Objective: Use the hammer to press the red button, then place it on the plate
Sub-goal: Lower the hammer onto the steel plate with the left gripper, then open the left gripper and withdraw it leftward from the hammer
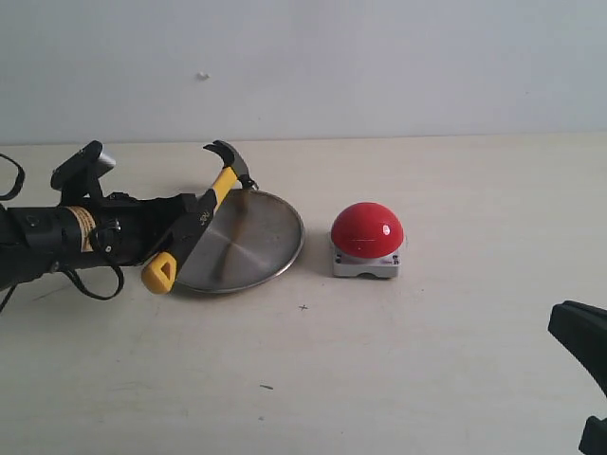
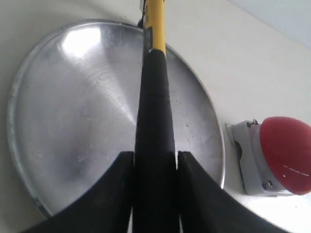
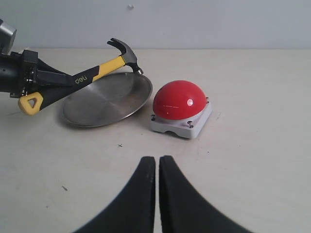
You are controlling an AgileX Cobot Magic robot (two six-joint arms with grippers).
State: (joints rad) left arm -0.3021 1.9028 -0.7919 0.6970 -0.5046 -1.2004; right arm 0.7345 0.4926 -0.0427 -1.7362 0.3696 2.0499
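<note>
Gripping the hammer by its black grip, the left hand is clamped on it, one finger on either side of the handle. The hammer hangs over the left part of the plate. Its long axis runs slantwise from the yellow loop, off the plate's near-left rim, to the dark head at the far rim. Whether the head touches that rim or hangs just above it cannot be told.

The button sits on the counter just beside the plate's right rim, to the right of the head and a little nearer the camera. It is therefore off to the side of the handle's line, not ahead of it.

If the press is yet to be made, the left hand would likely have to carry or swing the head rightward across the plate before bringing it down on the dome. The pictures do not settle whether the press has been made.

The right hand has its fingers together and holds nothing. It is held well up on the near side of the button, well apart from the hammer.
</note>
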